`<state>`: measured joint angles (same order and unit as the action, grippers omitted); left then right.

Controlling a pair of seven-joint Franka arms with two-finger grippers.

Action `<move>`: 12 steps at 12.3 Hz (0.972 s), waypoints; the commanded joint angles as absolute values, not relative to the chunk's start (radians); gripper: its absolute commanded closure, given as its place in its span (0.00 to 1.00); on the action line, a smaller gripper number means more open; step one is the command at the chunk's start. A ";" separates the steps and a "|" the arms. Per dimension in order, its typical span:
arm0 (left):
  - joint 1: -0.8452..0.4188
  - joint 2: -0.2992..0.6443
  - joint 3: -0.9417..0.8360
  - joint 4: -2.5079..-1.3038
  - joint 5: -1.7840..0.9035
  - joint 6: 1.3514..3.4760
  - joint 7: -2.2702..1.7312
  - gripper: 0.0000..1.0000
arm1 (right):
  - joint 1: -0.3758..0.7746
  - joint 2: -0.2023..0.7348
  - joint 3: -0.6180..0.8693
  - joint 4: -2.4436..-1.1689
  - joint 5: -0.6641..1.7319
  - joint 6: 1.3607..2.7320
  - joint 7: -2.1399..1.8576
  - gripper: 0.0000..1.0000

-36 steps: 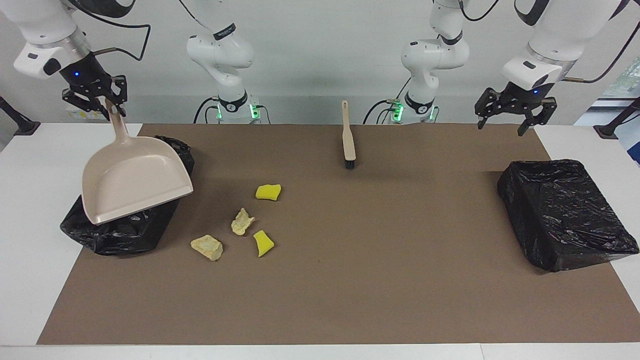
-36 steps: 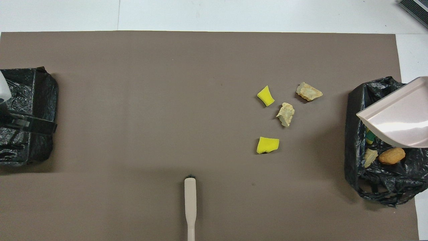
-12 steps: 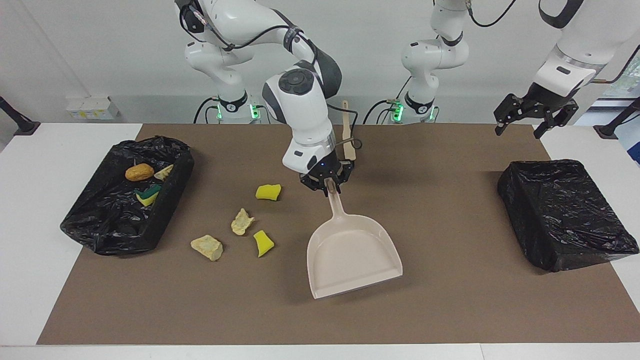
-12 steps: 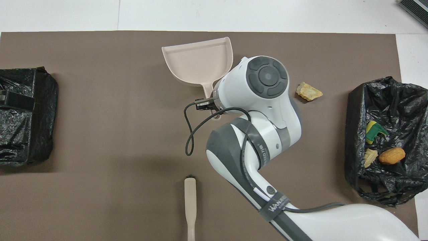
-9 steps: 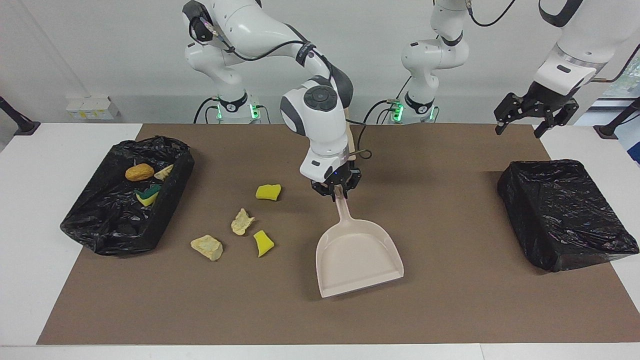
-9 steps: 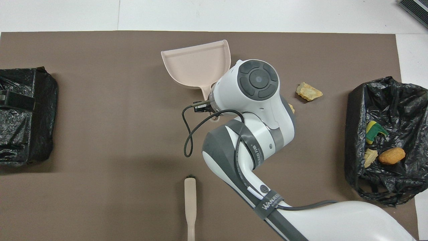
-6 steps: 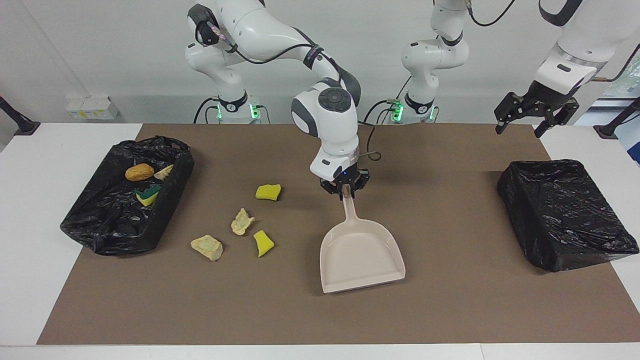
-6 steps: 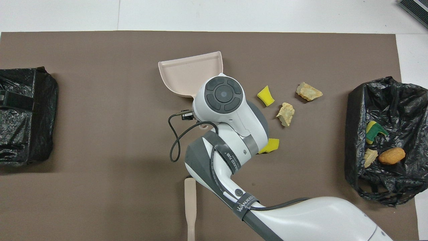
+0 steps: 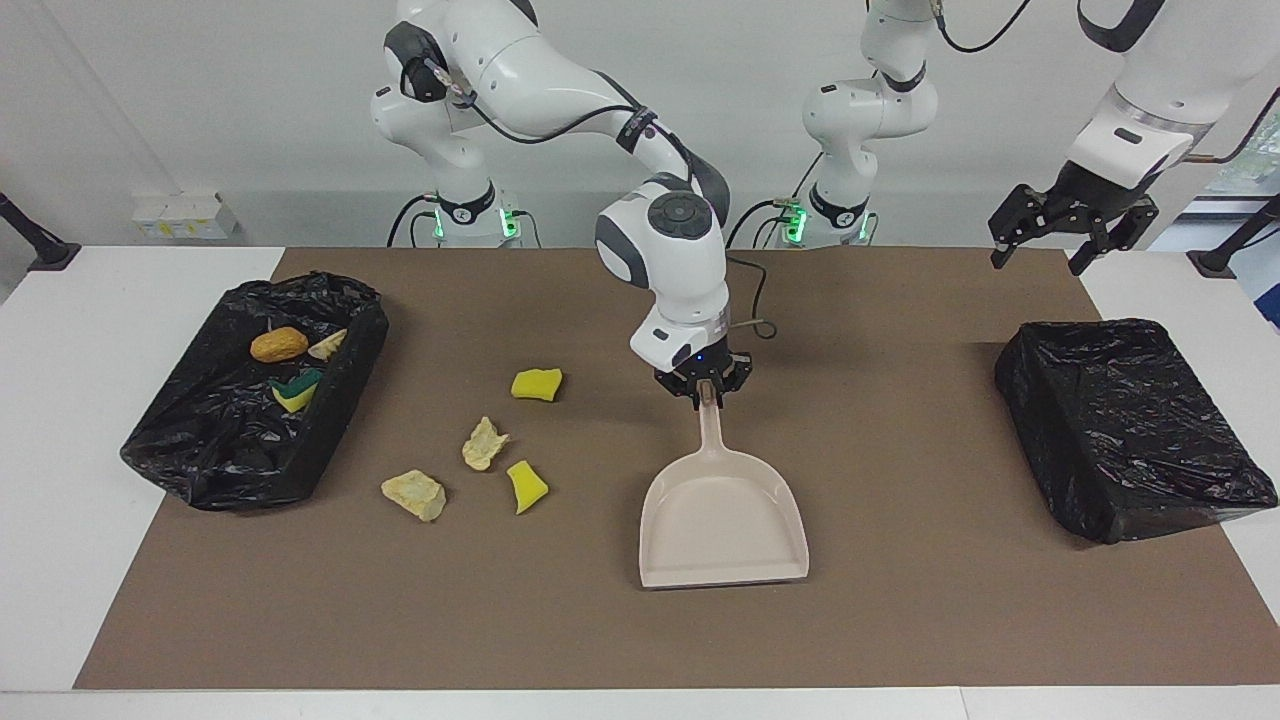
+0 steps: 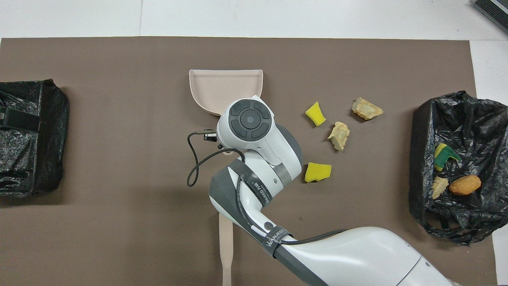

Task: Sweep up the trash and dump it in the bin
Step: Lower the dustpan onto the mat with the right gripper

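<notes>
Right gripper (image 9: pixel 707 392): centre of the facing view, pinched on the dustpan's handle; in the overhead view the arm's wrist hides it.
Dustpan (image 9: pixel 722 520): beige, flat on the brown mat (image 9: pixel 900 620) at centre, open edge toward the bottom of the facing view. In the overhead view only the pan's wide end (image 10: pixel 226 85) shows; the arm covers its handle.
Left gripper (image 9: pixel 1072 222): upper right of the facing view, fingers spread, holding nothing, up in the air over the mat's corner. It waits. In the overhead view only its dark fingers show, at the left edge over the second bin.
Trash on mat: four scraps left of centre in the facing view: a yellow sponge (image 9: pixel 537 384), a pale chunk (image 9: pixel 485 443), a second pale chunk (image 9: pixel 414 494), a yellow wedge (image 9: pixel 526 486). All four lie apart from the dustpan. In the overhead view they sit right of centre, the yellow sponge (image 10: pixel 317 172) just beside the arm.
Trash in bin: an orange-brown lump (image 9: pixel 278 344), a pale piece (image 9: pixel 328 344) and a green-backed sponge (image 9: pixel 293 391) lie in the open bin (image 9: pixel 190 450), lined with black plastic, at the left of the facing view.
Second bin (image 9: pixel 1130 430): right of the facing view, wrapped in black plastic; its inside cannot be made out. In the overhead view its left side is cut off by the frame edge.
Brush (image 10: pixel 226 246): only the beige handle shows, at the bottom of the overhead view, its upper end under the arm and its lower end cut off by the frame. In the facing view the arm hides it fully.
</notes>
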<state>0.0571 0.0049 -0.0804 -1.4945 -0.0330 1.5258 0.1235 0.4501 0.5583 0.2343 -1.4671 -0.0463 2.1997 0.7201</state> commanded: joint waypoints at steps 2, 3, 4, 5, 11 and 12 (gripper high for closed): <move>0.072 0.005 -0.089 -1.476 -0.044 1.509 0.137 0.00 | 0.474 0.557 0.238 -1.477 -0.051 2.209 0.821 1.00; 0.072 0.003 -0.089 -1.476 -0.043 1.509 0.137 0.00 | 0.476 0.546 0.238 -1.494 -0.054 2.209 0.836 1.00; 0.072 0.002 -0.089 -1.476 -0.043 1.509 0.137 0.00 | 0.494 0.545 0.238 -1.499 -0.061 2.206 0.838 1.00; 0.072 0.000 -0.087 -1.476 -0.043 1.506 0.137 0.00 | 0.515 0.546 0.236 -1.506 -0.070 2.206 0.835 1.00; 0.072 0.000 -0.087 -1.476 -0.043 1.506 0.137 0.00 | 0.472 0.535 0.236 -1.552 -0.072 2.203 0.722 1.00; 0.072 0.000 -0.089 -1.476 -0.043 1.506 0.137 0.00 | 0.472 0.535 0.238 -1.554 -0.072 2.204 0.729 1.00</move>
